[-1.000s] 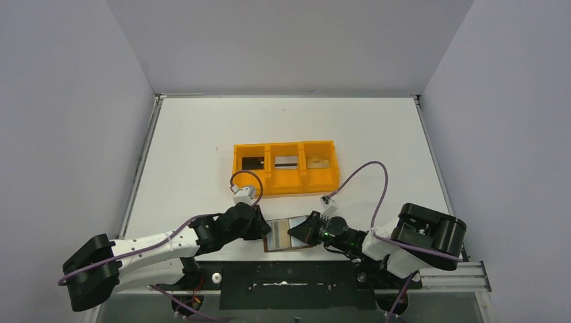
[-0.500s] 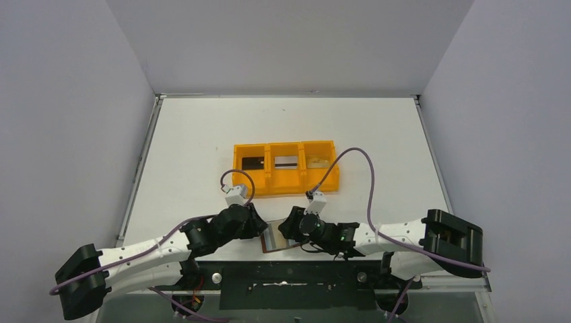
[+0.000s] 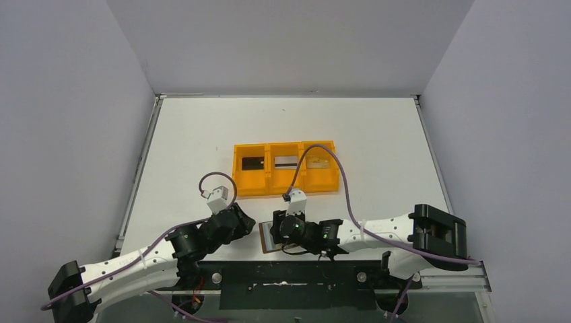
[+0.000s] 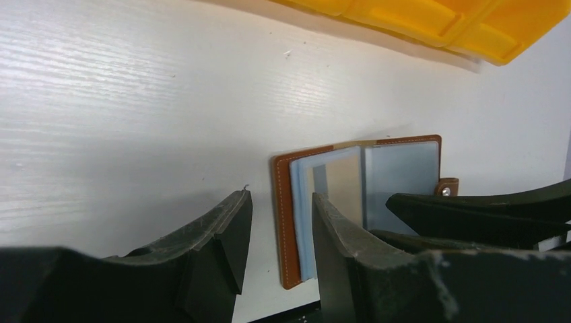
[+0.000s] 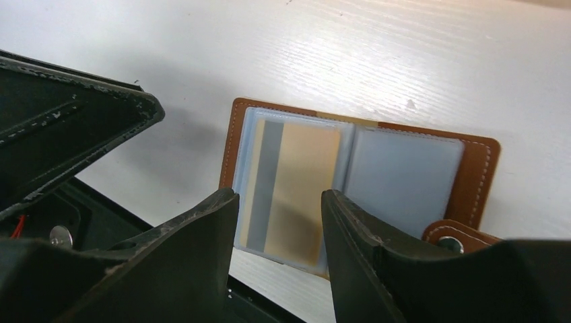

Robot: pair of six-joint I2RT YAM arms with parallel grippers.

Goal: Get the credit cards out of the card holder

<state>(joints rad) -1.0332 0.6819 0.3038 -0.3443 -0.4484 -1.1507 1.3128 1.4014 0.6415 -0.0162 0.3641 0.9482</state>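
Observation:
The card holder (image 3: pixel 266 238) (image 5: pixel 478 171) lies open on the table near the front edge, brown leather with pale blue pockets (image 4: pixel 397 175). A tan-gold credit card (image 5: pixel 303 175) (image 4: pixel 343 182) with a grey stripe sits in its left pocket. My right gripper (image 5: pixel 279 196) (image 3: pixel 276 229) hovers open just above that card, gripping nothing. My left gripper (image 4: pixel 279 202) (image 3: pixel 244 225) stands open just left of the holder, also empty. A black card (image 3: pixel 252 162), a silvery one (image 3: pixel 285 161) and a tan one (image 3: pixel 318 162) lie in the orange tray.
The orange three-compartment tray (image 3: pixel 285 185) (image 4: pixel 431 20) stands behind the grippers at mid-table. The black frame at the table's front edge (image 5: pixel 195 303) runs right beside the holder. The two grippers are close together, only the right one over it.
My right gripper has opened and slid left over the card holder, covering most of it from above. The left arm drew back to the left and its jaws widened a little.

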